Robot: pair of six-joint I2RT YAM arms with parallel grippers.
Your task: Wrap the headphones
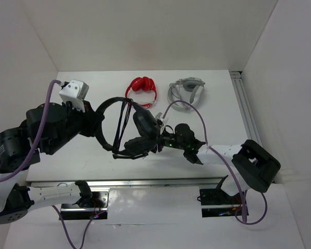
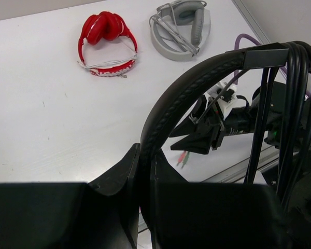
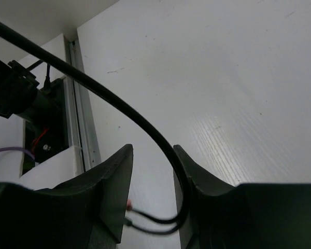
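White table (image 1: 212, 111), white walls (image 1: 145, 31); left gripper (image 2: 145, 156) pinches headphones (image 2: 182, 92) headband, earcups lost among black arms; right gripper (image 3: 153, 155) spread, cable (image 3: 119, 106) running between.

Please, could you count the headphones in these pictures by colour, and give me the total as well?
black headphones: 1
red headphones: 1
grey-white headphones: 1
Total: 3
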